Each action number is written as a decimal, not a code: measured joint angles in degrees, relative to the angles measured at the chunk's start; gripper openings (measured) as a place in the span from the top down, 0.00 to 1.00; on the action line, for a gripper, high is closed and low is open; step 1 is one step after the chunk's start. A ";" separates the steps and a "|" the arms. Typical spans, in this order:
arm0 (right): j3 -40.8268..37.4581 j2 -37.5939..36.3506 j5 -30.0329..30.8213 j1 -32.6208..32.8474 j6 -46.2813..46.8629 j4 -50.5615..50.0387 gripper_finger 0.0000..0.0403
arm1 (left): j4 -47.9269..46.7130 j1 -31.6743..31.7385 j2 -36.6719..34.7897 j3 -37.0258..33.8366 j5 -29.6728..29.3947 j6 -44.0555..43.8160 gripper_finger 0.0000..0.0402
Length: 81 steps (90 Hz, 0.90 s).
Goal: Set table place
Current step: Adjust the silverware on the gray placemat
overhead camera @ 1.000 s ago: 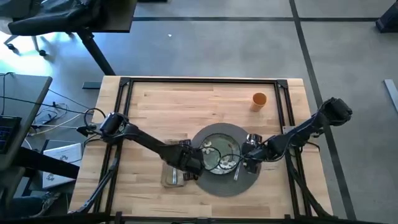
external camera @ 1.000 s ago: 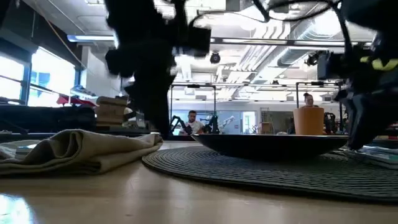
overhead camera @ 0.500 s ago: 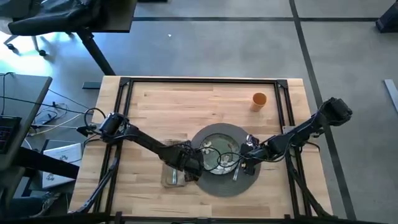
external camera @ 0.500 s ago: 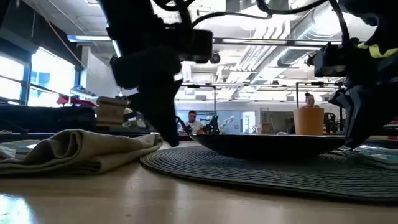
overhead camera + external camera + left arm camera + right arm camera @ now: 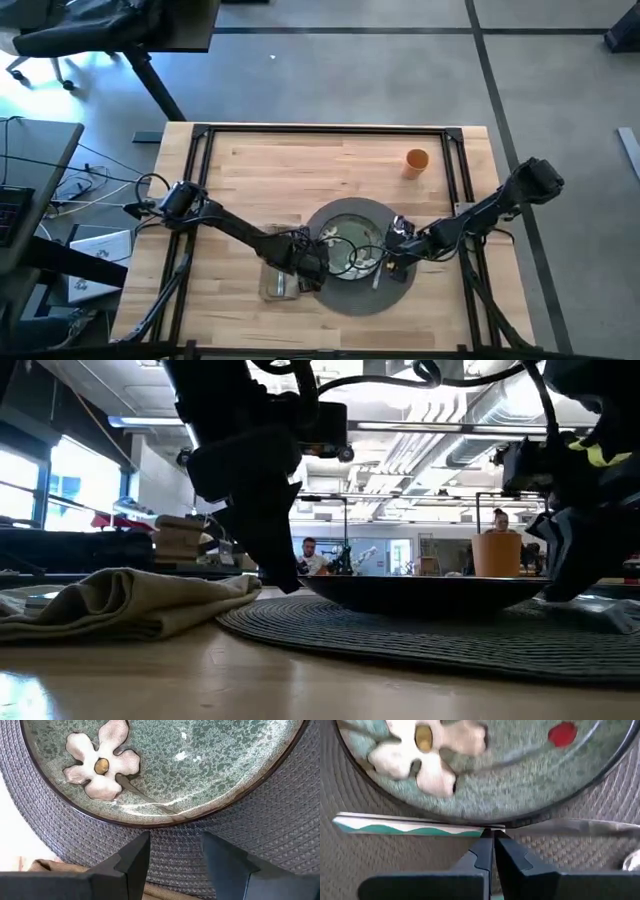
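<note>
High view: both arms reach inward from the table's (image 5: 330, 160) side edges and meet at the round grey mat (image 5: 352, 295) near the front edge. The left arm stretches from its base at the left rail, elbow low, wrist bent down over the mat's left rim. The left gripper (image 5: 172, 855) hangs over the mat just outside the plate's (image 5: 210, 765) rim, its two fingers (image 5: 132, 862) spread a moderate gap apart with nothing between them.

The right arm comes in from the right rail, forearm sloping down to the mat's right side. The right gripper (image 5: 493, 840) sits at the plate's rim with its fingers pressed together, tips touching. Just ahead of them a knife (image 5: 415, 827) with a pale handle and teal wave lies flat on the mat, beside the plate; whether the tips pinch it I cannot tell.

One plate, green with white flowers, rests on one mat. One beige napkin (image 5: 120, 605) lies crumpled on the table left of the mat, touching its edge. One orange cup (image 5: 417, 161) stands upright, well apart, toward the far right corner. Two cutlery pieces show on the mat's right side in the right wrist view: the knife and a metal piece (image 5: 580, 826).
</note>
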 joint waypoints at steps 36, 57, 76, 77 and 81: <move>-0.11 -5.29 -1.18 0.47 -0.05 3.50 1.00 | 0.08 0.00 -0.02 0.00 -0.15 0.02 0.60; -0.05 -1.21 -1.11 4.47 0.29 12.79 1.00 | 0.28 0.00 -0.02 0.00 -0.13 0.07 0.60; -0.07 2.49 0.55 7.29 2.91 17.58 1.00 | 0.61 0.00 -0.02 0.00 -0.11 0.43 0.60; -0.07 2.76 0.66 7.35 2.93 17.72 1.00 | 0.71 0.00 -0.02 0.00 -0.11 0.44 0.60; -0.07 3.78 1.23 7.54 3.12 18.13 1.00 | 1.16 0.00 -0.02 0.00 -0.09 0.43 0.60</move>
